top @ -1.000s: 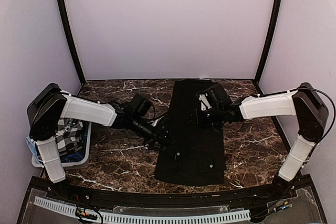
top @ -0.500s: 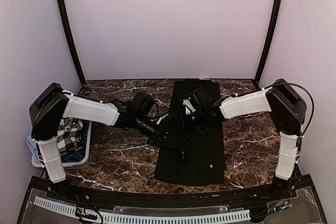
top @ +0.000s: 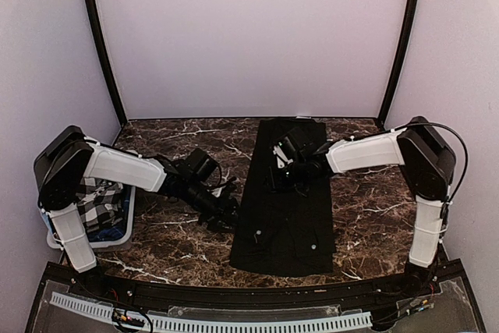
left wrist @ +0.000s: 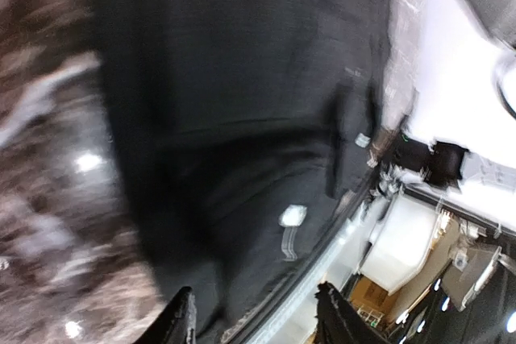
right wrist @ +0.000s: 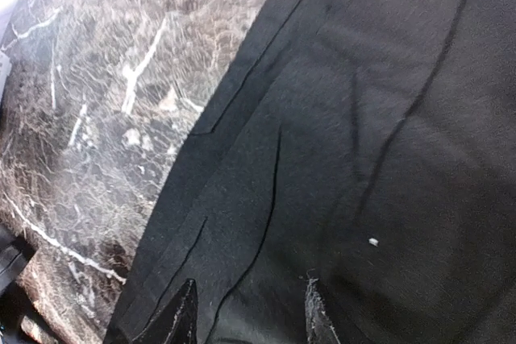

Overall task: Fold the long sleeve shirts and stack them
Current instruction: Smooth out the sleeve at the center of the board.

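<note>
Shirt (top: pixel 284 208) is spread under the right end effector (right wrist: pixel 250 283), beside the left end effector (left wrist: pixel 255 289); both are held partly parted, empty. Its pale spot (left wrist: pixel 292 215) is blurred, unreadable.

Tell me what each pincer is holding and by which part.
Nothing is held. The left pincer is open beside the black shirt's edge. The right pincer is open over its flat cloth, pinching none.
</note>
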Robot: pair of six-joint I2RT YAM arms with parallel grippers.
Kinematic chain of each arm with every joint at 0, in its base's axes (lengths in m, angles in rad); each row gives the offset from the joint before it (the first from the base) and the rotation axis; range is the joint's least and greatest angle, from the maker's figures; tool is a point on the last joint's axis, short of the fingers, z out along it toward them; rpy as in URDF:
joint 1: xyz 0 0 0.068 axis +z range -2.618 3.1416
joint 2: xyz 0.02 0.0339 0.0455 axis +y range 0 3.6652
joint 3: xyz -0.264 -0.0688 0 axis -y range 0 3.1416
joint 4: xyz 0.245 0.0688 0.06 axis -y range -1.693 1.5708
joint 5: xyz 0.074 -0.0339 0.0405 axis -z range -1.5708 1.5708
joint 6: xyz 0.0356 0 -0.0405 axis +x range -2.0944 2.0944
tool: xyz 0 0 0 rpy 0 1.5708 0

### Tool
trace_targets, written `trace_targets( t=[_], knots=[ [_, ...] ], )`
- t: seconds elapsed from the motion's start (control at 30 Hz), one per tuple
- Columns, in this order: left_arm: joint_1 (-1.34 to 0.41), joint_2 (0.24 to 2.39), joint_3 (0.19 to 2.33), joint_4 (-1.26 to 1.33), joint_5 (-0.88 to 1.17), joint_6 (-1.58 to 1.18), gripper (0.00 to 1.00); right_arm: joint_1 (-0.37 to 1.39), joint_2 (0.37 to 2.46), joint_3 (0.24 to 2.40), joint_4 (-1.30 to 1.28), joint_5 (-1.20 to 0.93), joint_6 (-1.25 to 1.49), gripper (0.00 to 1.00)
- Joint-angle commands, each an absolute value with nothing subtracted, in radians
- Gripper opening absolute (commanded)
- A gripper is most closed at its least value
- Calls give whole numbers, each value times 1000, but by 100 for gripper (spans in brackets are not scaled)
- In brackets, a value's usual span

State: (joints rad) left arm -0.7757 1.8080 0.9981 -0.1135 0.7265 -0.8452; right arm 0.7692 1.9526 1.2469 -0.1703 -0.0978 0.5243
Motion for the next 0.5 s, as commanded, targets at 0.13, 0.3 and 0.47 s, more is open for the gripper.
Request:
trace_targets(
  t=[0.13,0.3,0.47],
  knots=[
    [-751,1724,1054,-337,501,-661,53,653,1833,1244,-137,-93,541,37],
    [-754,1707,1112,-301,515,-624,38,592,1872,1270,-112,-169,549,21],
    [-795,1736,1165,-219,655,-588,33,554,1920,1284,-100,-208,563,14]
  ],
)
